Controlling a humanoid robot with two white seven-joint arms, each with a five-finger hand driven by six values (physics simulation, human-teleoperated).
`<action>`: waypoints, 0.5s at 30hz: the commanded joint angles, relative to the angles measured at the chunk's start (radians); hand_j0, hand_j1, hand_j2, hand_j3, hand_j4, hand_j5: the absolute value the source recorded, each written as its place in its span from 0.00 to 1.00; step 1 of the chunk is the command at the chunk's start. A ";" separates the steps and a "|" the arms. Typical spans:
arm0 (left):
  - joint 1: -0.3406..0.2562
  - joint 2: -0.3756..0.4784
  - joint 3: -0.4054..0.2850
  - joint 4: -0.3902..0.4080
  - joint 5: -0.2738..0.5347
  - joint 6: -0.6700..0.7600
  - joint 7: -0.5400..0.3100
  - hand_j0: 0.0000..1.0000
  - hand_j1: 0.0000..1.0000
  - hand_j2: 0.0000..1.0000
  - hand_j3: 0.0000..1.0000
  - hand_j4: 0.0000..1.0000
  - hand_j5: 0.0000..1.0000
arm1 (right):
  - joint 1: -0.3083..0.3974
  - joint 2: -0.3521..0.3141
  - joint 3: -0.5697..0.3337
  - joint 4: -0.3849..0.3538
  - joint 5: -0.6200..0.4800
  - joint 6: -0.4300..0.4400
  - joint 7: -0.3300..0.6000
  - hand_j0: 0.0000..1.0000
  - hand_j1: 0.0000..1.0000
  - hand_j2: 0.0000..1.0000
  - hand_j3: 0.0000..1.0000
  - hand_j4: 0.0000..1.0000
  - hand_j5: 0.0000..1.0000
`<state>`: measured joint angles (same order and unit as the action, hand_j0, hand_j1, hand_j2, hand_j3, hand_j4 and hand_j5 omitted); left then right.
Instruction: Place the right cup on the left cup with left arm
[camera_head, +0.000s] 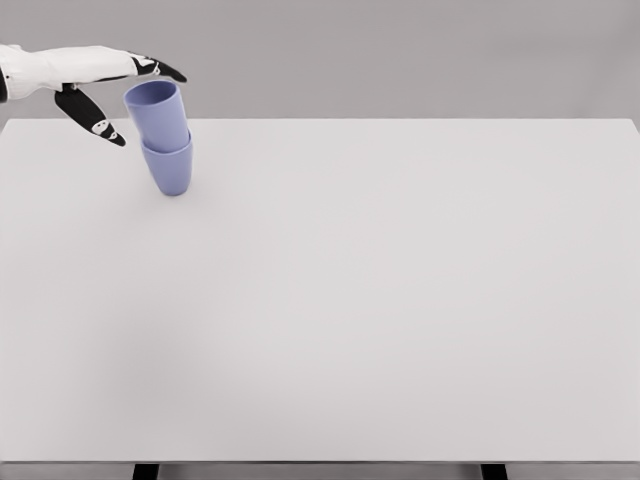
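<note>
Only one obstacle stands on the worktop (400, 320): two blue cups near its far left corner, the upper cup (157, 113) nested in the lower cup (171, 171), the pair leaning. The left hand (105, 95) hangs just beside the stack on its left, fingers spread, one fingertip (170, 72) reaching over the upper cup's rim side, so the gap between the hand and the cups is tight. From the stack to the right edge, and forward to the near edge, the worktop lies bare, giving a hand free passage across the middle, the near corners and the far right corner.
</note>
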<state>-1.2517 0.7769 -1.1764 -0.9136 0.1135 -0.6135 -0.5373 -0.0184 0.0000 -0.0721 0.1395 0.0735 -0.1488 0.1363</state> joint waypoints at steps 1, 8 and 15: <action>0.000 0.005 0.009 -0.005 0.008 0.003 0.000 1.00 1.00 1.00 1.00 1.00 1.00 | 0.000 0.000 0.000 0.000 0.000 0.000 0.000 1.00 1.00 1.00 1.00 1.00 1.00; -0.003 0.087 0.075 -0.191 0.072 0.003 -0.004 1.00 1.00 1.00 1.00 1.00 1.00 | 0.000 0.000 0.000 0.000 0.000 0.000 0.000 1.00 1.00 1.00 1.00 1.00 1.00; 0.152 0.347 0.093 -0.734 0.239 0.003 -0.004 1.00 1.00 1.00 1.00 1.00 1.00 | 0.000 0.000 0.000 0.000 0.000 0.000 0.000 1.00 1.00 1.00 1.00 1.00 1.00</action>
<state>-1.0800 1.0630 -1.0952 -1.5006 0.3097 -0.6144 -0.5419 -0.0184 0.0000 -0.0721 0.1395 0.0735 -0.1489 0.1363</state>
